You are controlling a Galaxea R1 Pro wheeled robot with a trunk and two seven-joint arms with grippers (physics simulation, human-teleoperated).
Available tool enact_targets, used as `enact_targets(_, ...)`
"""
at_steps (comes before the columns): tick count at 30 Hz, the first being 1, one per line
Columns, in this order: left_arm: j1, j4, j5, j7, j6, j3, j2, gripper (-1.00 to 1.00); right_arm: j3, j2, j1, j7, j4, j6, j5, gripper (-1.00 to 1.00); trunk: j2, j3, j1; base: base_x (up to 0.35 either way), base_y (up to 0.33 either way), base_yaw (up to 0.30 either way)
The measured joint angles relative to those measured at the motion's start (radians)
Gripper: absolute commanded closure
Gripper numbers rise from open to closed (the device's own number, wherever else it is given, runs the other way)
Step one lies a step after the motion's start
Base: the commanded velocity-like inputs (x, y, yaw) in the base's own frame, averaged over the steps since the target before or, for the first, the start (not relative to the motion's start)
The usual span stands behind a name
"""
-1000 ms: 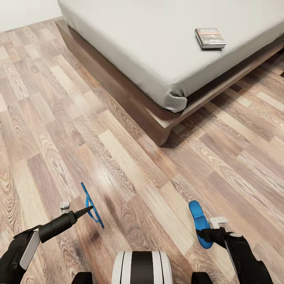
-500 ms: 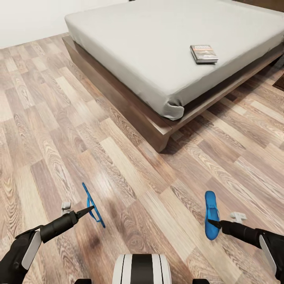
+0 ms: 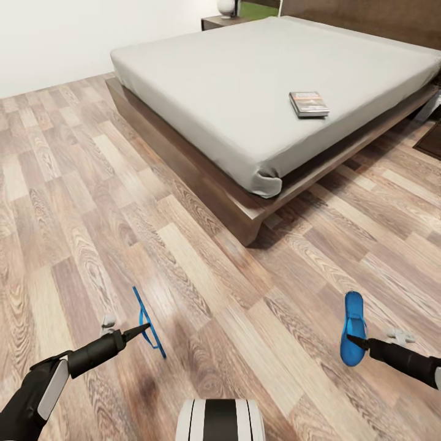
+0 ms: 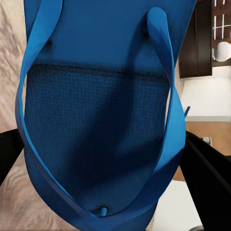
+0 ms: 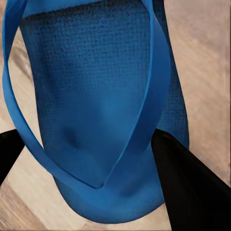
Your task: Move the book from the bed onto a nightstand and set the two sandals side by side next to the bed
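Blue sandals are clamped one per gripper: left gripper (image 3: pixel 146 329) pinches the edge-on sandal (image 3: pixel 147 323), right gripper (image 3: pixel 353 340) the flat sandal (image 3: pixel 353 324); the book (image 3: pixel 309 103) lies on the bed (image 3: pixel 245 79)

Count: 2 blue sandals, one (image 3: pixel 146 324) at the left gripper (image 3: pixel 142 331) tips, one (image 3: pixel 353 327) at the right gripper (image 3: pixel 356 339) tips. 1 book (image 3: pixel 309 103), on 1 bed (image 3: pixel 202 168), both well ahead of the grippers. 1 nightstand (image 3: pixel 215 22) past the bed's far corner. 2 grippers.
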Motion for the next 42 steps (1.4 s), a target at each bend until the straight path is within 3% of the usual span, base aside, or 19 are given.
enact_targets(15, 0.0, 0.002, 0.0, 0.005, -0.003, -0.001, 0.0, 1.0, -0.023, -0.007, 0.0, 0.0, -0.002, 0.0, -0.001, 1.0, 0.004, 0.058, -0.007, 0.0, 0.0, 0.0)
enact_targets(20, 0.0, 0.052, -0.003, 0.075, -0.025, -0.009, -0.001, 1.0, -0.021, -0.005, 0.0, -0.001, 0.002, -0.001, -0.001, 1.0, 0.005, 0.077, -0.009, 0.0, 0.0, 0.0)
enact_targets(27, 0.0, 0.199, -0.004, 0.199, -0.168, -0.085, -0.001, 1.0, -0.017, 0.003, 0.001, 0.0, 0.057, -0.001, -0.001, 1.0, 0.006, 0.104, -0.012, 0.0, 0.0, 0.0)
enact_targets(30, 0.002, 0.295, -0.007, 0.214, -0.241, -0.115, 0.0, 1.0, -0.016, 0.002, 0.002, 0.0, 0.158, -0.003, 0.004, 1.0, 0.007, 0.116, -0.013, 0.0, 0.0, 0.0)
enact_targets(33, 0.003, 0.41, -0.006, 0.216, -0.359, -0.128, 0.001, 1.0, -0.016, -0.004, 0.004, 0.008, 0.278, -0.005, 0.004, 1.0, 0.008, 0.127, -0.015, 0.0, 0.0, 0.0)
enact_targets(35, 0.003, 0.448, -0.005, 0.215, -0.417, -0.13, 0.002, 1.0, -0.016, -0.006, 0.006, 0.053, 0.37, -0.009, 0.004, 1.0, 0.008, 0.135, -0.016, 0.0, 0.0, 0.0)
enact_targets(37, 0.003, 0.467, -0.004, 0.215, -0.445, -0.138, 0.001, 1.0, -0.016, -0.007, 0.008, 0.169, 0.485, -0.011, 0.003, 1.0, 0.009, 0.143, -0.017, 0.0, 0.0, 0.0)
enact_targets(40, 0.003, 0.474, -0.003, 0.215, -0.455, -0.16, 0.001, 1.0, -0.015, -0.006, 0.008, 0.286, 0.563, -0.023, 0.006, 1.0, 0.009, 0.155, -0.018, 0.0, 0.0, 0.0)
enact_targets(42, 0.003, 0.477, -0.002, 0.215, -0.459, -0.171, 0.001, 1.0, -0.016, -0.002, 0.008, 0.33, 0.594, -0.076, 0.009, 1.0, 0.01, 0.162, -0.019, 0.0, 0.0, 0.0)
